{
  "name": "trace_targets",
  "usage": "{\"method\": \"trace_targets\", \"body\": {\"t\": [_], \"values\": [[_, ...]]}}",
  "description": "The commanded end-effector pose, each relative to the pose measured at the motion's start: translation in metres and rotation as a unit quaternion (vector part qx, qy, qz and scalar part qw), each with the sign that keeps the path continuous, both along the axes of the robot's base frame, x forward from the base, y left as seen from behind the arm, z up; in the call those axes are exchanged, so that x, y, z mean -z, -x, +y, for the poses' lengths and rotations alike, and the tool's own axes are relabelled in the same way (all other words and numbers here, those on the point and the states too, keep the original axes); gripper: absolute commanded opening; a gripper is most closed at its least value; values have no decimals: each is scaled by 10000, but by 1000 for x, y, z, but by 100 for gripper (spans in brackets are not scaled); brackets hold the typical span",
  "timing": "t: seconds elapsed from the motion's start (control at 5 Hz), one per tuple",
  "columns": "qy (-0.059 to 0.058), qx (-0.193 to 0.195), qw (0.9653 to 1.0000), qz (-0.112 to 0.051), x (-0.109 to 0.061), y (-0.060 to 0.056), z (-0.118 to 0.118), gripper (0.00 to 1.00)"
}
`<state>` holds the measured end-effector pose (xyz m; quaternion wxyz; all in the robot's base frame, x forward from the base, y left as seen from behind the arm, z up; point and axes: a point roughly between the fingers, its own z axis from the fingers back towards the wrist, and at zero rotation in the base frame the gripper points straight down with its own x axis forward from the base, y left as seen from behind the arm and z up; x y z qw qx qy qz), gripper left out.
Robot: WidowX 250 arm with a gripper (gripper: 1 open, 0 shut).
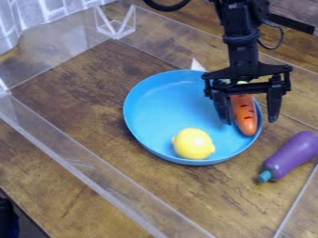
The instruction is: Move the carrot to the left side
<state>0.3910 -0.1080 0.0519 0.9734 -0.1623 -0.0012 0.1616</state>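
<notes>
- Wooden surface (74, 112) carrying blue bowl (155, 112).
- Carrot (246, 115) at bowl's 3 o'clock: likely light, stiff, slick.
- Pincer (247, 97) wide open, empty, straddling it; best gripped mid-body.

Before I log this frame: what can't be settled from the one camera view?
- Whether the gripper touches the carrot: its open fingers straddle it and its bar covers the stem end.
- The carrot's stem: hidden behind the gripper.
- The eggplant: its far end is cut off by the right edge.
</notes>
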Motion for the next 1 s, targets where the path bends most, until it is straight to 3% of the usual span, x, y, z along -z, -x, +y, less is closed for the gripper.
{"method": "trace_targets", "body": {"t": [0.0, 0.2, 0.4, 0.8], "values": [[-13, -67, 9996, -273, -9, -16, 2, 100], [-67, -73, 9997, -232, 2, -19, 0, 100], [-105, -71, 9997, -200, 10, -22, -2, 0], [-150, 48, 9996, -236, 6, -22, -2, 0]]}}
